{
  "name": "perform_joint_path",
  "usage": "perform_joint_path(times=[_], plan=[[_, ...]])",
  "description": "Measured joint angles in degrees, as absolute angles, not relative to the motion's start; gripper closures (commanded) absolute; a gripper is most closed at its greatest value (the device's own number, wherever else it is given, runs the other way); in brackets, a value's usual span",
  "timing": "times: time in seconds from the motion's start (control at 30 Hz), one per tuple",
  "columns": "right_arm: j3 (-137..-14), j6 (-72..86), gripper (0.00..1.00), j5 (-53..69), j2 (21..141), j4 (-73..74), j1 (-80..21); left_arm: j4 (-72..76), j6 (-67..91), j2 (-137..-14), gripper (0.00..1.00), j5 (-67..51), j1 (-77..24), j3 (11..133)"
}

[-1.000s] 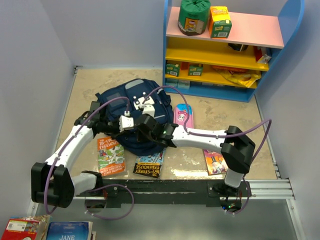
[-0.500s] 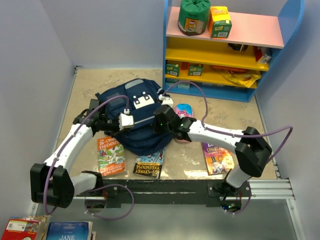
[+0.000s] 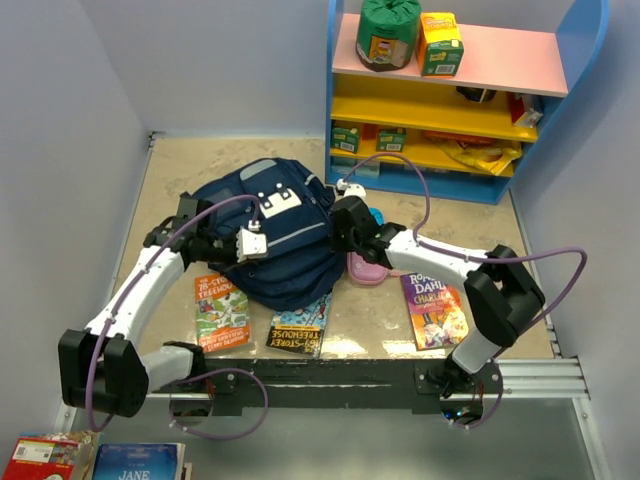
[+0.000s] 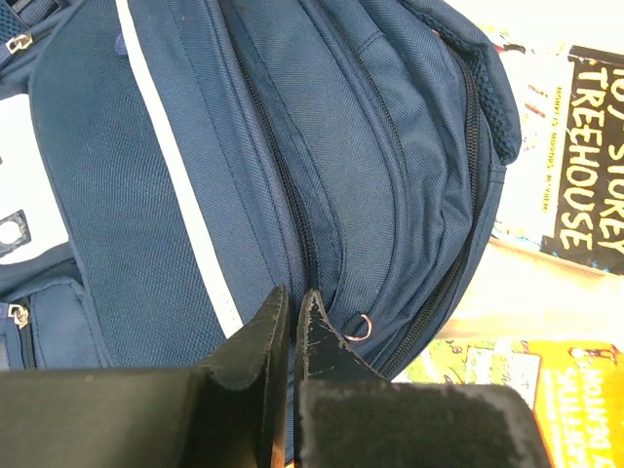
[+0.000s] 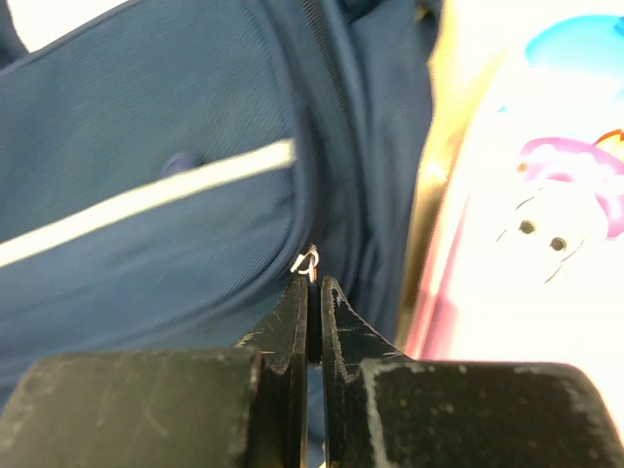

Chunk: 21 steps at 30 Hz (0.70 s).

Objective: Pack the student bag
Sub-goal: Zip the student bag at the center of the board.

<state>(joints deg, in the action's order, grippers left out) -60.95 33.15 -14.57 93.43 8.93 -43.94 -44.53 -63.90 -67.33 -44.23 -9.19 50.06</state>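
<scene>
A beige tabletop (image 3: 190,165) sits between pale lavender walls, with a blue shelf unit (image 3: 335,100) of pink and yellow boards at the far right. Its pink top board carries a green wrapped roll (image 3: 388,32) and an orange-and-green carton (image 3: 440,43); the yellow boards below hold small boxes and packets too small to identify.

The large navy blue fabric backpack (image 3: 290,255) lies left of centre, front panel up. Its long axis runs roughly near to far, and the white patches sit towards the far end. What is inside it cannot be seen.

The left gripper (image 4: 292,297) meets the bag's left side, fingers pressed together on a zip seam; whether fabric is nipped cannot be told. The right gripper (image 5: 312,283) is at the bag's right edge, closed on a small metal zip ring (image 5: 307,261).

A pink printed pencil case (image 3: 365,270) lies just right of the bag. An orange paperback (image 3: 220,310) and a black paperback (image 3: 300,335) lie at its near edge, and a purple-and-yellow paperback (image 3: 432,305) further right.
</scene>
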Motion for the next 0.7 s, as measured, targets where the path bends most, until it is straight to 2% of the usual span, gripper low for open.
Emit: perform_joint_path(times=[0.03,0.1,0.13,0.17,0.2,0.27,0.33,0.6,0.7], plan=[[-60.95,32.60,1.00,-14.81,93.97,8.67,-43.48,-44.91,-64.14,-67.22,0.91,-44.16,-9.19,50.06],[-60.95,31.90,1.00,-14.79,94.63,8.25,-43.09,-45.10,-64.12,-67.09,0.85,-44.10,-9.19,50.06],[-60.93,31.73,1.00,-14.63,94.74,8.10,-43.05,-45.08,-64.03,-67.07,0.72,-44.07,-9.19,50.11],[-60.90,31.44,1.00,-14.44,94.74,7.86,-43.07,-45.08,-63.79,-67.07,0.64,-44.05,-9.19,50.22],[-60.53,31.38,1.00,-14.11,94.54,7.14,-43.07,-44.97,-63.40,-67.07,0.62,-44.05,-9.19,50.43],[-58.74,31.46,1.00,-13.50,93.84,5.39,-43.00,-45.19,-60.45,-67.05,0.46,-44.27,-9.47,51.81],[-56.60,31.77,1.00,-12.43,92.99,3.88,-43.18,-44.16,-57.01,-67.05,0.37,-44.38,-10.96,53.89],[-53.63,32.62,1.00,-10.98,91.50,1.17,-44.23,-32.23,-36.45,-71.55,0.36,-42.30,-27.55,58.26],[-53.63,32.88,1.00,-10.96,91.20,1.08,-44.23,-26.17,-30.13,-76.12,0.36,-39.00,-29.67,58.19]])
